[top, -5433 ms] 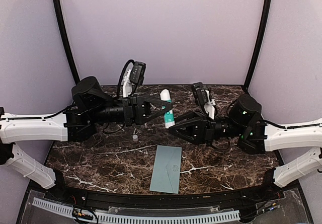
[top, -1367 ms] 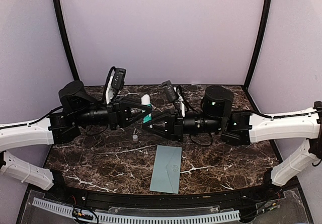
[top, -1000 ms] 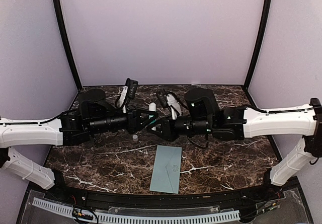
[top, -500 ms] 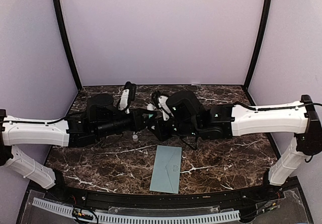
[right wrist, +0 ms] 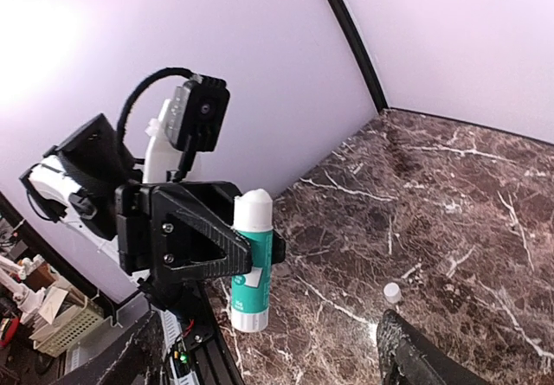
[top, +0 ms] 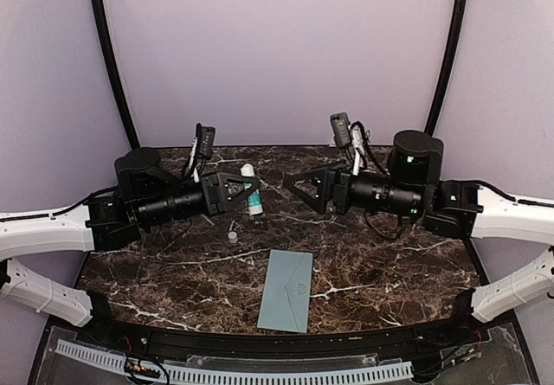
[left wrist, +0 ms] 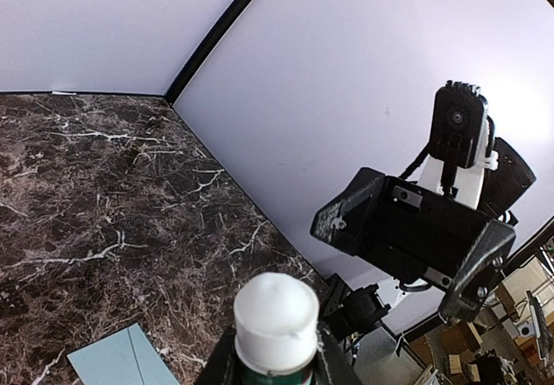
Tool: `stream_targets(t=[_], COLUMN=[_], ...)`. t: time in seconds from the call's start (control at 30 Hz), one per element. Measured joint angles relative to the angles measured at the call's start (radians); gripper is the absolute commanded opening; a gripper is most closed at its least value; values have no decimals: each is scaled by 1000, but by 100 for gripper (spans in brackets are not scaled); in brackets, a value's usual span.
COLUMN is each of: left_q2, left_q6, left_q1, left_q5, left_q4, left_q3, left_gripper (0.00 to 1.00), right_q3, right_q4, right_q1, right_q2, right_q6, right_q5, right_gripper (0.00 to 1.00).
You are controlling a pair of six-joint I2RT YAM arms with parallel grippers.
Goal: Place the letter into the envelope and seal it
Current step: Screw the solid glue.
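Plainly, left tool (top: 246, 196) grips glue stick (right wrist: 251, 288), label unreadable.

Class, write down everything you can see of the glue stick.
The glue stick is a small cylinder with a teal-green labelled body, a white base and a rounded white top, plastic by its look. It stands roughly upright in the air above the dark marble table, clamped at mid-body by the left gripper. Nothing else touches it; the open right gripper faces it across a gap.
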Motion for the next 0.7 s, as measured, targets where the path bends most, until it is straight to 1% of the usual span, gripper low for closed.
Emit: stream_targets(t=[0.07,0.17,0.37,0.57,0.67,0.7], left_q2=[-3,-3,-3,31,45,46], left_q6=[1,5,-9,-32,-34,-33], left_q1=[16,22,21,21,21,21], left_q5=[60,164,363,482,505,509], left_q4=[18,73,308,449,470,471], left_q3=[1,1,-21,-27,-27,-27], left_gripper=[0,0,0,0,0,0], right_q3=[-45,-94,-137,-138,-129,-125], right_q4=[74,161,367,486,505,506], right_q1=[-36,-51,-51,-43,-28,-23], right_q2=[-35,-44,1,52,86,95], right_q6=[19,41,90,115,117,116], right_q5=[-72,-172,-397,-505,-546,-554], right_gripper=[83,83,79,73,68,65])
